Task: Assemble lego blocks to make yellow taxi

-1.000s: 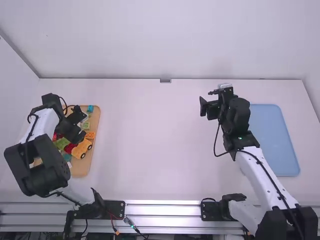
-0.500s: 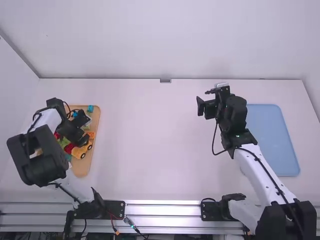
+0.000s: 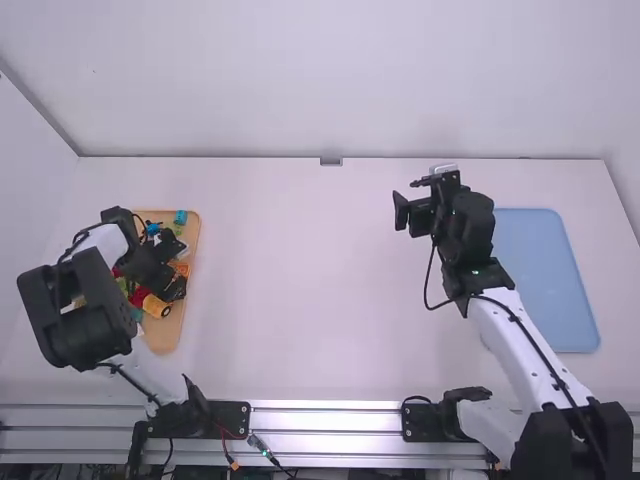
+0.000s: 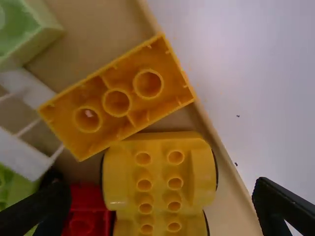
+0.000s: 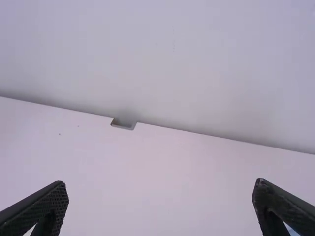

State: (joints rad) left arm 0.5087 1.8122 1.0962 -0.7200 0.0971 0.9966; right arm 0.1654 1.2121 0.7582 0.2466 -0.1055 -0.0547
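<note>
Left claw [image 3: 172,264] has slid rightward over the wooden tray [image 3: 165,338]. Fingers spread wide, empty, above the yellow wheeled base [image 4: 158,182], whose one end is cut off in the wrist view. Upturned orange brick [image 4: 118,102] just beside the base; red brick [image 4: 88,214] partly hidden by a finger. Right claw [image 3: 407,199], well apart, open, holds nothing.

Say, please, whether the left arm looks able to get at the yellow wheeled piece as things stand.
Probably yes: its jaws stand open to either side of the yellow wheeled piece, whose visible top is uncovered, though the red block beside it may crowd one jaw.
</note>
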